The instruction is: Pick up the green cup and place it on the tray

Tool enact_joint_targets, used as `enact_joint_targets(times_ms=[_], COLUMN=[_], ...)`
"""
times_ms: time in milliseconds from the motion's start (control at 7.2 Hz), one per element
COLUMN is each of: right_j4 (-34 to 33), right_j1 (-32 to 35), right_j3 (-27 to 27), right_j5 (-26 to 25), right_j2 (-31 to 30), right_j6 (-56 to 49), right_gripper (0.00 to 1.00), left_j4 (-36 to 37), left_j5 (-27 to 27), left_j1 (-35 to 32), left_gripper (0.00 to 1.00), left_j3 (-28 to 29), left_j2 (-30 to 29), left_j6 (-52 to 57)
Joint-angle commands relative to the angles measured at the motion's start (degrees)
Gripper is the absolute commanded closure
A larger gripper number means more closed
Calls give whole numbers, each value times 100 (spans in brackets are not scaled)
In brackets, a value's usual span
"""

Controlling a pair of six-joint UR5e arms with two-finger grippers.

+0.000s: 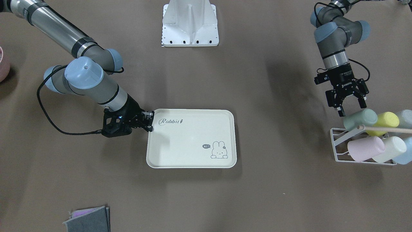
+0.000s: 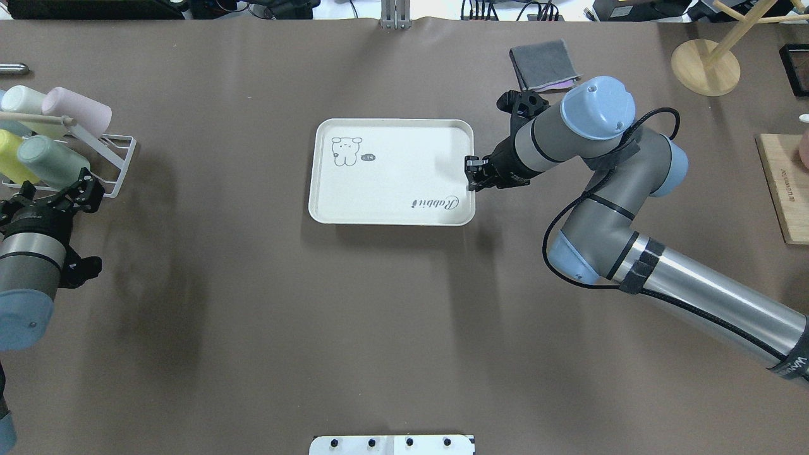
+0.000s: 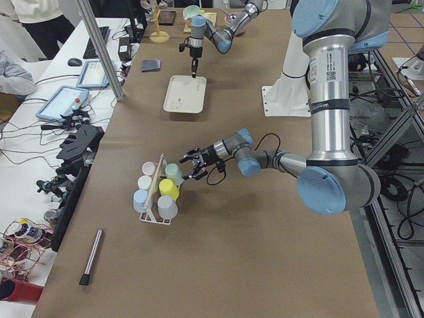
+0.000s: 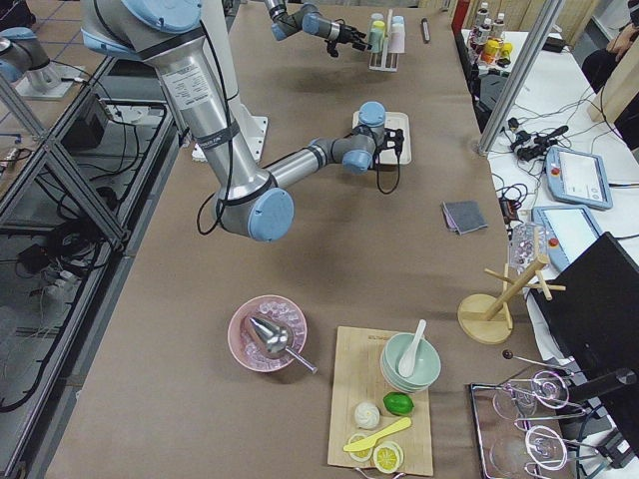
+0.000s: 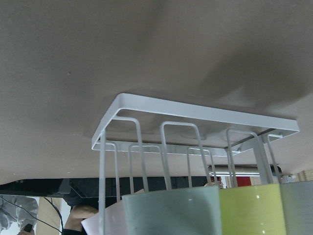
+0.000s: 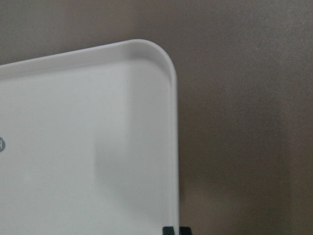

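Observation:
The sage-green cup [image 1: 360, 118] stands upside down on a white wire rack [image 1: 338, 141], at the top row's end nearest the tray. It also shows in the overhead view [image 2: 50, 161] and at the bottom of the left wrist view [image 5: 171, 213]. My left gripper [image 1: 351, 108] is open, just short of the cup's base and apart from it; overhead it [image 2: 54, 193] sits beside the rack. The cream Rabbit tray [image 1: 193, 138] is held just above mid-table with nothing on it. My right gripper [image 1: 149, 120] is shut on the tray's rim [image 6: 174, 147] near the Rabbit script.
The rack also holds a yellow-green cup [image 1: 384, 122], a pink cup [image 1: 365, 148], a cream cup [image 1: 389, 149] and pale blue ones [image 1: 405, 117], with a wooden rod across it. A grey cloth [image 2: 543, 63] lies beyond the tray. A wooden stand [image 2: 705, 66] and board [image 2: 787, 183] are far right.

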Motion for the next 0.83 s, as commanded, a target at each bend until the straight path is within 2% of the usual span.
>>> enact_joint_targets(times_ms=[0, 278, 417, 556, 694], right_j4=[31, 40, 66, 75, 66], right_j1=[-71, -98, -133, -150, -133], right_j3=[-55, -134, -143, -99, -81], right_j5=[0, 9, 0, -148, -167], right_j2=[-9, 0, -52, -105, -79], right_j6=[-7, -41, -85, -103, -86], right_gripper=[100, 100, 31, 0, 0], left_j4=[-108, -354, -355, -399, -599], left_j5=[0, 9, 18, 166, 211], left_j1=[-8, -16, -25, -25, -25], left_gripper=[2, 2, 2, 2, 2], left_j3=[101, 128, 119, 128, 206], left_j2=[-148, -52, -34, 1, 97], left_j6=[186, 203, 203, 230, 239])
